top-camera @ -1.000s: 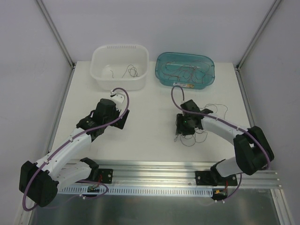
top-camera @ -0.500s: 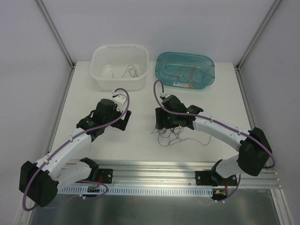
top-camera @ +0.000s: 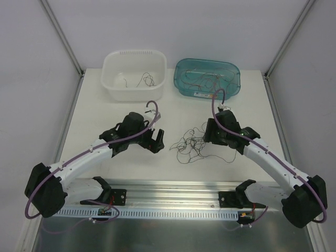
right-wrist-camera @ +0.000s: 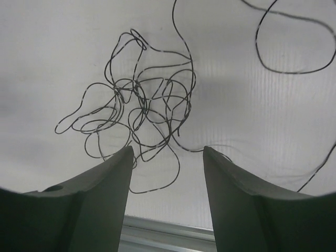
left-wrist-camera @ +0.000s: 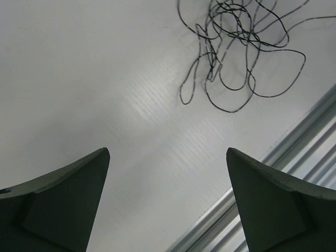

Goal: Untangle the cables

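Because both arms flank it rather than grip it, the tangle of cables (top-camera: 193, 146) lies loose on the white table (top-camera: 100, 121), slightly toward 5 o'clock of centre in the overhead view. The left gripper (left-wrist-camera: 168, 153) waits at the tangle's 9 o'clock, jaws spread wide with nothing between them. The right gripper (right-wrist-camera: 167, 151) waits at 3 o'clock, jaws parted less widely and also empty, its tips just short of the nearest loops. This placement seems meant to let each side take its own strand and draw them apart (a judgement, not something shown). At 11 o'clock a white tub (top-camera: 113, 90) holds a few more cables; at 1 o'clock a teal tub (top-camera: 181, 88) holds many. Compared with half a second earlier, the right gripper has backed off the tangle toward 3 o'clock, and the left arm has reached in closer from 9 o'clock
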Available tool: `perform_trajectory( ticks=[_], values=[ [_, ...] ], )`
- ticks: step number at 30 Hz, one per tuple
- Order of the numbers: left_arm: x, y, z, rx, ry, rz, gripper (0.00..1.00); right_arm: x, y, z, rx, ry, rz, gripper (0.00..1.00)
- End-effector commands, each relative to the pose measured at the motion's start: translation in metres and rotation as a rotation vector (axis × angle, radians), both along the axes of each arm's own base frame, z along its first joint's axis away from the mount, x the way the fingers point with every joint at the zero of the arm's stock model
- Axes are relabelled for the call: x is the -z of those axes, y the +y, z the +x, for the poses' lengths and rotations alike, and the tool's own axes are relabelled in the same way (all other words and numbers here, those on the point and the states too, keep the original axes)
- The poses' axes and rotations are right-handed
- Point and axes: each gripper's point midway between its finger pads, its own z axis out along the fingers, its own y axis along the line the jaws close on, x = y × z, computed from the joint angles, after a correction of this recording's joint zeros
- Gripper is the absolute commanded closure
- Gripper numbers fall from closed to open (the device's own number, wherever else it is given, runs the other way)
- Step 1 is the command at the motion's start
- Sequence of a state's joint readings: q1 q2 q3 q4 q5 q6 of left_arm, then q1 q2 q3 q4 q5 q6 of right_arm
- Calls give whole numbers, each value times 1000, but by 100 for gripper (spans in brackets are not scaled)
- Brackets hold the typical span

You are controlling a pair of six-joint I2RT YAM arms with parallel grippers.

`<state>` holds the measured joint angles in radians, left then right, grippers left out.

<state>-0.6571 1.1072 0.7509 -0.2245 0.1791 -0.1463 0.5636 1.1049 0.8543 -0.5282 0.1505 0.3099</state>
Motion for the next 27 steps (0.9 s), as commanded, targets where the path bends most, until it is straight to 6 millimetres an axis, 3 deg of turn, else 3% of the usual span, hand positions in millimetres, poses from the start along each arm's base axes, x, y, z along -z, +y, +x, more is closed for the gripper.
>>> perform_trajectory(
  ticks=[1, 3, 7, 15, 21, 25, 26, 27],
  values=[
    [-11, -39, 7, 12, -7, -61, 6, -4, 14, 1, 105, -17, 173, 41],
    [-16, -58, 7, 49, -33, -65, 7, 3, 16, 1, 185, -10, 247, 41],
    [-6, -88, 15, 135, -61, -30, 11, 2, 8, 4, 319, -66, 318, 41],
    [33, -121, 22, 250, -29, 36, 26, 6, 16, 9, 401, -47, 356, 41],
    [56, -137, 10, 315, 15, 64, 39, 20, 32, 6, 401, 13, 328, 41],
    [63, -144, 14, 306, 14, 60, 56, 31, 32, 7, 426, 29, 309, 47],
    [64, -144, 15, 296, 16, 61, 70, 32, 31, 8, 430, 26, 308, 52],
    [65, -144, 16, 291, 16, 64, 76, 33, 31, 8, 427, 23, 303, 61]
  ],
)
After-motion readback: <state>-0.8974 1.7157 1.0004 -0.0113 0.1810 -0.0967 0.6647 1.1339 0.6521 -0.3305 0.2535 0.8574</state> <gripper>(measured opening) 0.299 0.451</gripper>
